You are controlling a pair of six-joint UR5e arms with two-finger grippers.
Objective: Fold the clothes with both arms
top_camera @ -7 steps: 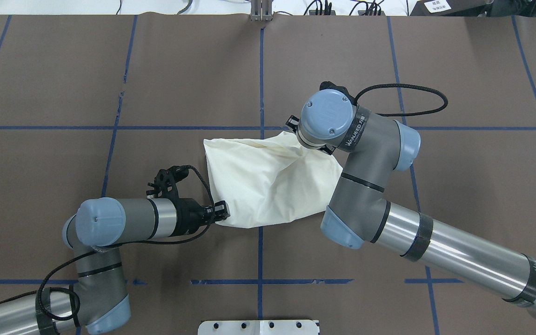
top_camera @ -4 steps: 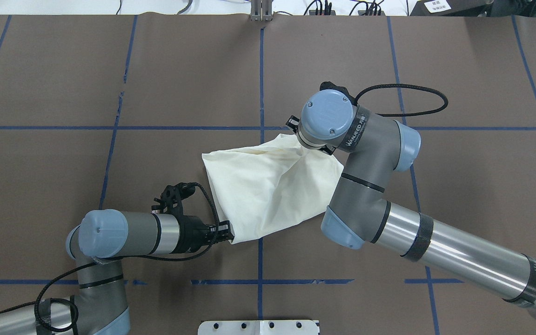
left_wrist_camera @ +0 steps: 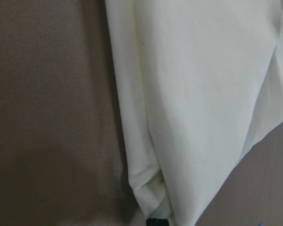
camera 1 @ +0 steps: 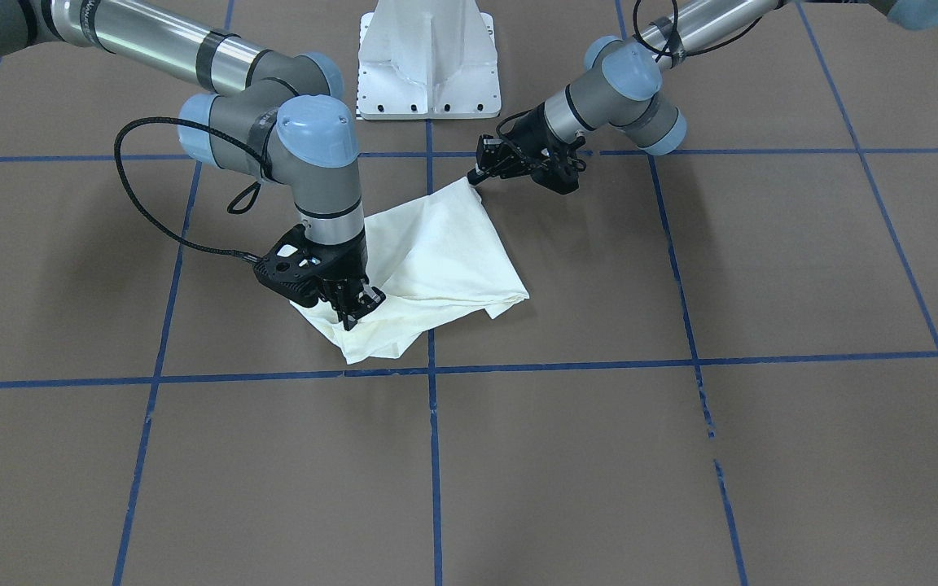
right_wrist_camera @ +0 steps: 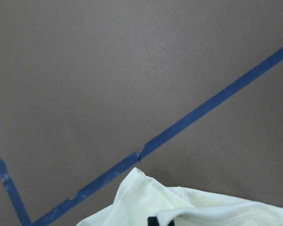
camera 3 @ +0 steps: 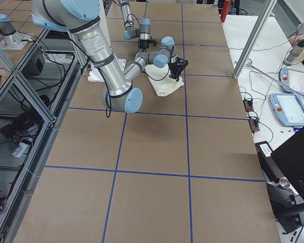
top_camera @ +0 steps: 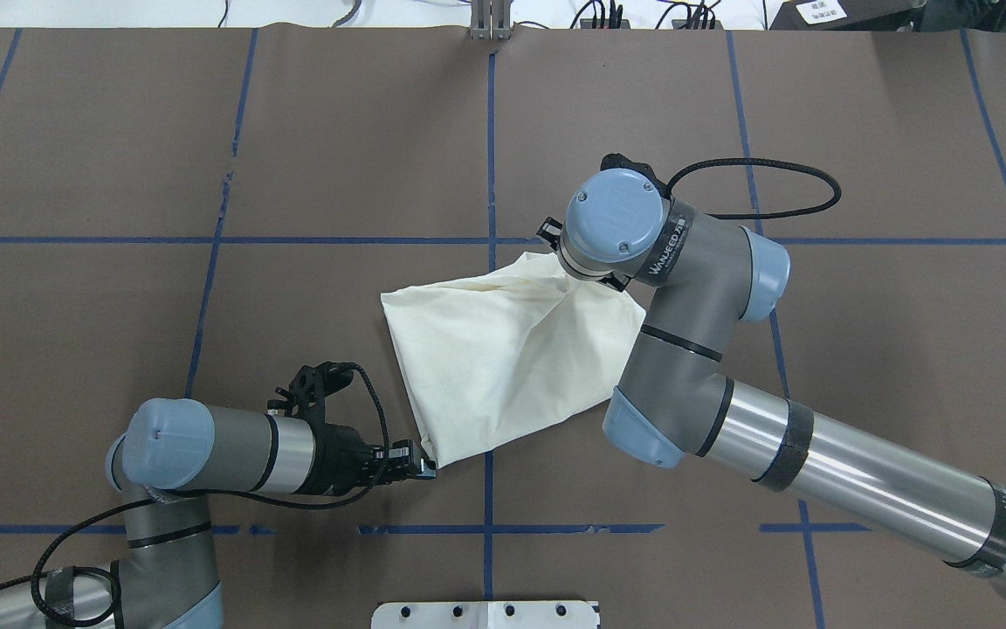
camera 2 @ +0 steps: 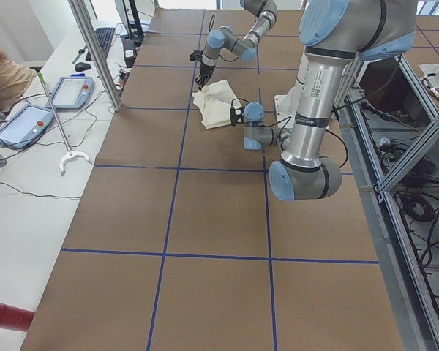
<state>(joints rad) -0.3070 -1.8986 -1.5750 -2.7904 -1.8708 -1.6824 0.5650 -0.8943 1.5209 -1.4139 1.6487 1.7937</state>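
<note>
At the middle of the brown paper-covered table (top_camera: 119, 131), item one: cream long-sleeved T-shirt (top_camera: 503, 349), bundled into a rough four-cornered pad, plain side up, lying across one blue tape line (top_camera: 491, 131).

Item two: my left gripper (top_camera: 416, 467), held low and tilted downward, fingers closed in a pinch on the pad's corner nearest my base.

Item three: my right gripper (camera 1: 352, 312), pointing down, pinching a fold at the opposite, far corner. The overhead view hid its fingers beneath the wrist.

Relation: the shirt lay ahead and to the right of my left gripper, and back and to the left of my right one. Its long axis therefore ran on the diagonal between the two pinches. Neither arm was nearer; each held one end.

Free corners: one far-left, one tucked against my right arm.

Room: open paper on every side. White pedestal base (top_camera: 485, 614) well apart, behind the near tape line.
</note>
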